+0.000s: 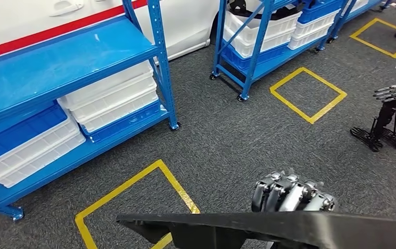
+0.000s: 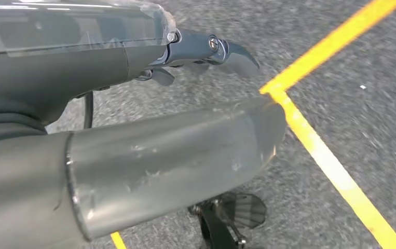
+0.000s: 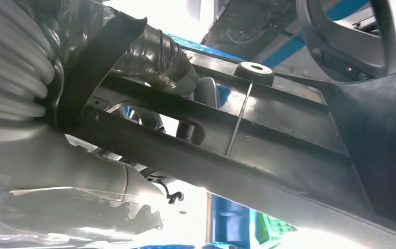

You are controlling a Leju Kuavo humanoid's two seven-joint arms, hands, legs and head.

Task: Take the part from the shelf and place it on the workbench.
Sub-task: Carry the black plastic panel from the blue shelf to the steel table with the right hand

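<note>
Right hand (image 1: pixel 293 193) clamped on the long black moulded plastic part (image 1: pixel 289 228): knuckles curl over its upper edge in the head view. In the right wrist view the thumb (image 3: pixel 156 57) presses one face of the ribbed panel (image 3: pixel 268 135), with darker fingers behind it. The part runs crosswise, low in front of the body and out to both sides of the hand, over grey carpet with yellow taped squares (image 1: pixel 133 199). Judgement: grip sits near the part's middle so it carries level during transport; shelf step done, workbench not seen yet.

Left hand (image 2: pixel 206 52) hangs over the carpet holding nothing, thumb apart from the fingers.

Beyond the right hand and to its left, blue steel shelving (image 1: pixel 76 62) carries stacked white plastic crates (image 1: pixel 112 96) on blue trays; contents hidden. The farther blue rack (image 1: pixel 258 46) has white crates, one holding a dark item I cannot identify.
</note>
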